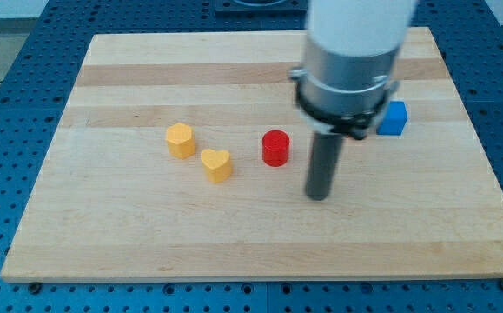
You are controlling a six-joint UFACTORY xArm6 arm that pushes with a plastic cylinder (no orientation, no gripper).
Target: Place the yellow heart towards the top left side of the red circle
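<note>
Gripperless, the upright rod sets my tip (319, 195) on the surface (129, 243), right of the red circle (275, 149); yellow heart (217, 164) lies left, beside a yellow hexagon (181, 140); blue cube (393, 118) behind

My arm (355, 35) comes down from the view's top, right of the middle. Its upper part is a fat white tube. Under that sits a wide grey ring (347, 83) with a dark band at its bottom edge. A straight dark rod (322, 161) sticks out below the ring and points down. It stands upright, not tilted. My tip (319, 196) is the rod's flat lower end, and it sits low, a bit right of the view's middle. The arm's top is cut off by the edge.
</note>
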